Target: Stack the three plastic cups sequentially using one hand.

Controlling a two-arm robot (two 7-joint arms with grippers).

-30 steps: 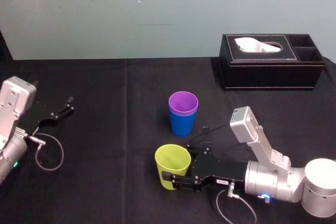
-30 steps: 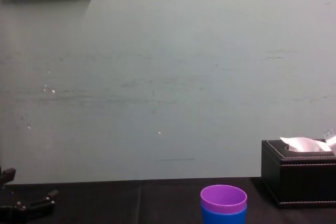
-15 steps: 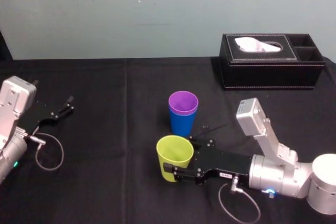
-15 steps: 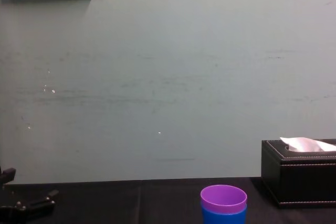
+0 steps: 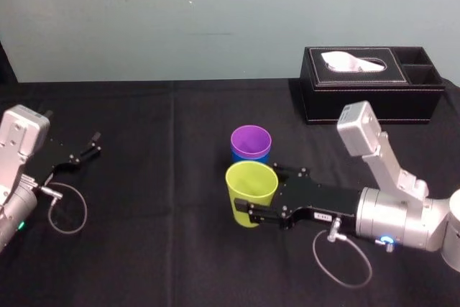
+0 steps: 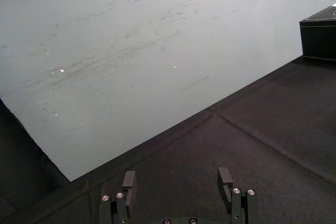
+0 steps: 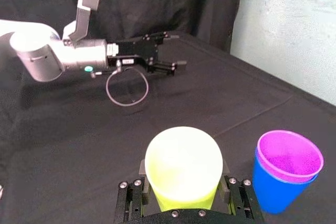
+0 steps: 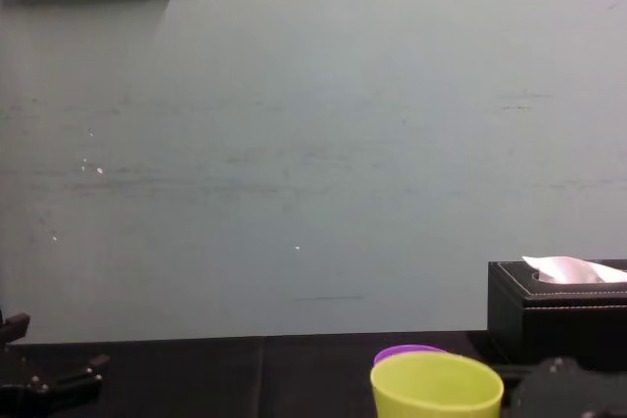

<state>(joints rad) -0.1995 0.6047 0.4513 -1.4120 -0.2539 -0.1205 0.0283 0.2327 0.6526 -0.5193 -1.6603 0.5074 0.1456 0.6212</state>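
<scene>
There are three plastic cups. The yellow-green cup (image 5: 251, 190) is pinched between the two fingers of the right gripper (image 7: 184, 198), one finger on each side of the cup. The purple cup (image 7: 289, 156) sits nested inside the blue cup (image 7: 273, 195), making a stack of two near the middle of the black tablecloth (image 5: 144, 192).

The yellow-green cup is upright, long axis vertical, mouth up and narrower end down. It is just beside the stack, on the robot's side of it, with a gap between them in the right wrist view. Its base is clear of the cloth. The stacked pair also stands upright with mouths up.

One black tissue box (image 5: 370, 98) sits at the far right, well apart from the cups.

The left gripper (image 6: 177, 182) rests far to the left, its jaws spread with nothing between them.
</scene>
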